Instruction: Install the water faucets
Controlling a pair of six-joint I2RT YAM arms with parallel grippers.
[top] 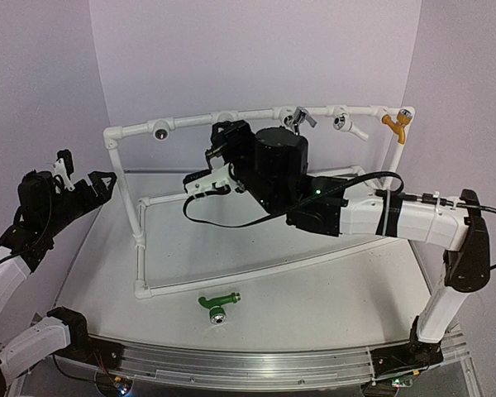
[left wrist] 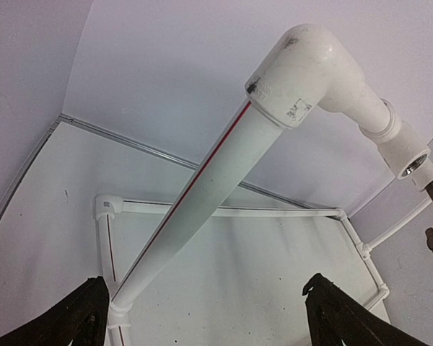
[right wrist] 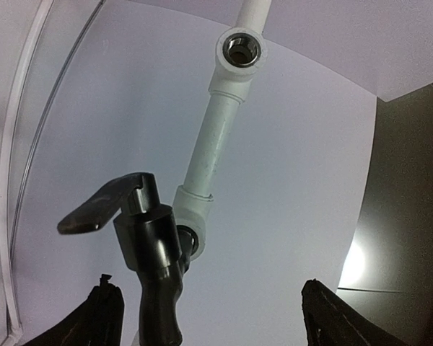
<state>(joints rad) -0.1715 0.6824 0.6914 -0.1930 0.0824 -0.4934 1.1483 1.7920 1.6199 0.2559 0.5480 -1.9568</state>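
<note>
The dark faucet [right wrist: 153, 252], with its lever handle pointing left, sits in a white fitting [right wrist: 191, 216] on the frame's top rail. My right gripper [right wrist: 209, 288] is open around it. The spout hangs close to the left fingertip [right wrist: 105, 292] and well apart from the right one. In the top view the right gripper [top: 219, 153] is up at the rail's middle. Farther along that rail is an empty threaded fitting [right wrist: 239, 50]. The green faucet [top: 217, 301] lies on the table in front of the frame. My left gripper [left wrist: 206, 288] is open and empty near the frame's left post [left wrist: 195, 209].
The white pipe frame [top: 140, 240] stands on the table. Its top rail carries an empty fitting [top: 159, 131] at the left, then a grey lever tap [top: 298, 118], a white tap [top: 347, 124] and an orange tap [top: 397, 126]. A black cable [top: 231, 222] hangs under the right arm.
</note>
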